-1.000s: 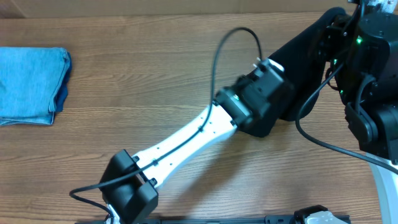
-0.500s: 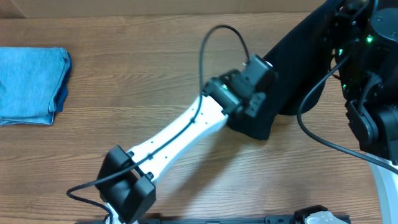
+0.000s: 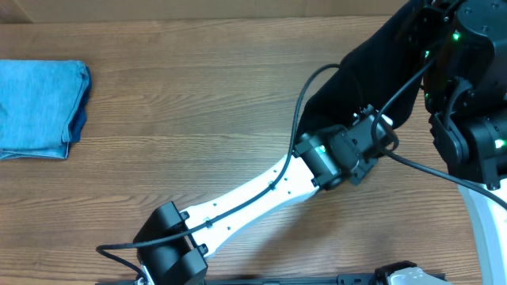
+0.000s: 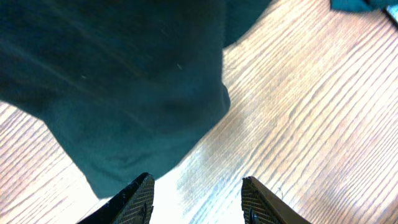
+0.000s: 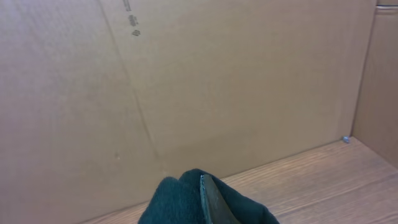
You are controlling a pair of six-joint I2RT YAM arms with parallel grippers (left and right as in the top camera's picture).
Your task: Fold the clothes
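Overhead: black T-shirt hanging in the air from my raised right gripper; folded blue denim far left.
Left wrist: left gripper released, empty, shirt edge just ahead.
Right wrist: right gripper clenched on the shirt's fabric.

The left arm stretches diagonally from its black base joint at the lower left toward the right, its white link long and low and its black wrist at the far end. The left gripper points forward and down with its jaws parted — nothing sits between the two dark fingertips. The right arm stands folded up at the right side, with green lights showing on its joints. The right gripper is raised and clamped on the black garment — fabric bunches around its fingers.
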